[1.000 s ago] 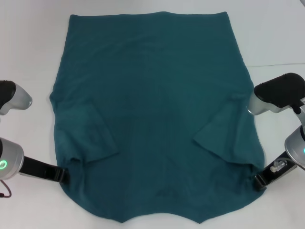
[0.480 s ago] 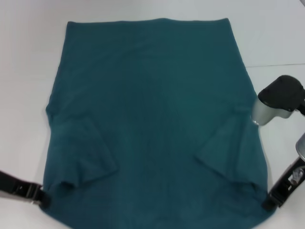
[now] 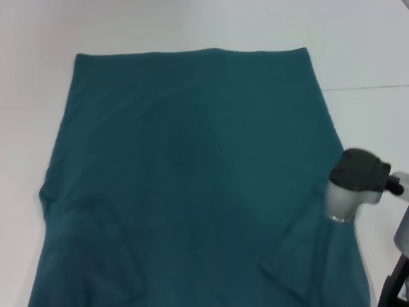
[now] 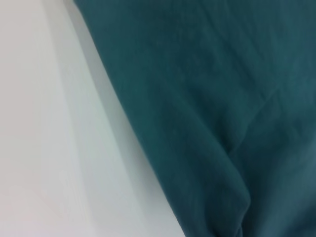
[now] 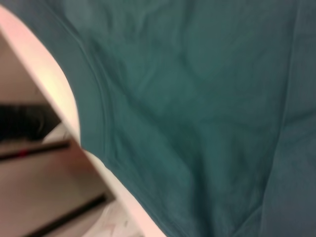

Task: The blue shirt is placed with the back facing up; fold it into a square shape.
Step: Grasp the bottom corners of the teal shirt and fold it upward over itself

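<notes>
Blue shirt [image 3: 192,173] lies flat on the table [image 3: 370,51]; neither pincer's grip is visible.

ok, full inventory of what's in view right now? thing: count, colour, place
blue shirt: one, dark teal-blue, spread flat with the plain side up, covering most of the table; both sleeves folded inward near the robot; near edge runs out of the head view.
table: one, white, bare strips showing left, right and beyond the shirt.
right arm: one, black and silver joint over the shirt's right edge; its end effector is only partly visible.
left arm: not visible in the head view; its wrist camera shows only the shirt's edge on the table.
</notes>
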### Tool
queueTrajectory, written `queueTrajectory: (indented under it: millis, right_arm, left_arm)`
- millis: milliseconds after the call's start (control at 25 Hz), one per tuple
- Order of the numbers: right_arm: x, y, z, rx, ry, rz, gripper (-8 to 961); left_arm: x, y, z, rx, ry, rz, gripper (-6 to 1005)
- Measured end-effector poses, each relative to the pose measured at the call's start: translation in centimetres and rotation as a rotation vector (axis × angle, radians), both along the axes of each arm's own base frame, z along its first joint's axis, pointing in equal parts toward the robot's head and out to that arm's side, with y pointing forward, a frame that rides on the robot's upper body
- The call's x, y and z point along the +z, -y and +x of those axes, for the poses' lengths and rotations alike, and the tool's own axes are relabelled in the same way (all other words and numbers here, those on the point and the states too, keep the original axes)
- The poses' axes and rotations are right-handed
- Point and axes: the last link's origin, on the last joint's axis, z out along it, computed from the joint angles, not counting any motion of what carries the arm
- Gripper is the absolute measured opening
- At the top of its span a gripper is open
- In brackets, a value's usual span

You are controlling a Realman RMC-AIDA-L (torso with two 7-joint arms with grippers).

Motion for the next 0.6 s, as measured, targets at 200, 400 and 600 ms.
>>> queueTrajectory:
  millis: [200,400,600]
  right_arm:
    - [-0.8,0.8,-0.3,-0.012,-0.038,-0.058,57]
    - [-0.3,0.8,0.0,-0.041,-0.073,-0.034,58]
    - [1.7,-0.6,0.3,-0.056,-0.148,0.064,58]
  left_arm:
    - [-0.5,1.3,-0.9,0.042,-0.048,-0.078,65]
    - [-1.1,1.6,-1.0,0.043,-0.016,-0.098,64]
    - [-0.8,0.7,-0.1,0.009,0.063,-0.052,62]
